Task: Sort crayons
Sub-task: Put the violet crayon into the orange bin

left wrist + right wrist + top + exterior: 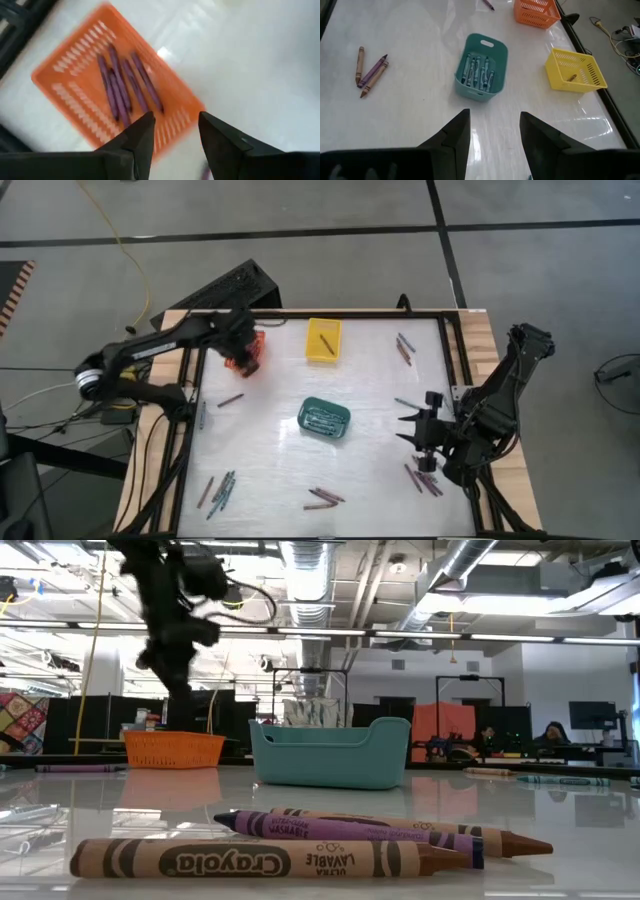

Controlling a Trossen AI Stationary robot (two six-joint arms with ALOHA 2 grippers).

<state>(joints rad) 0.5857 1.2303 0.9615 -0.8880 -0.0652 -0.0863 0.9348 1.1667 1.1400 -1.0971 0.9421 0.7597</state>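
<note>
Low view: paper-wrapped crayons (Crayola)

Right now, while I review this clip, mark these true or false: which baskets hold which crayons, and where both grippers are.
1. The orange basket holds purple crayons. True.
2. The yellow basket is full of crayons. False: only one brown crayon shows in it.
3. The left gripper is above the orange basket, empty. True.
4. The right gripper holds a crayon. False: open, holding nothing.
5. The teal basket is empty. False: it holds several teal-grey crayons.
</note>
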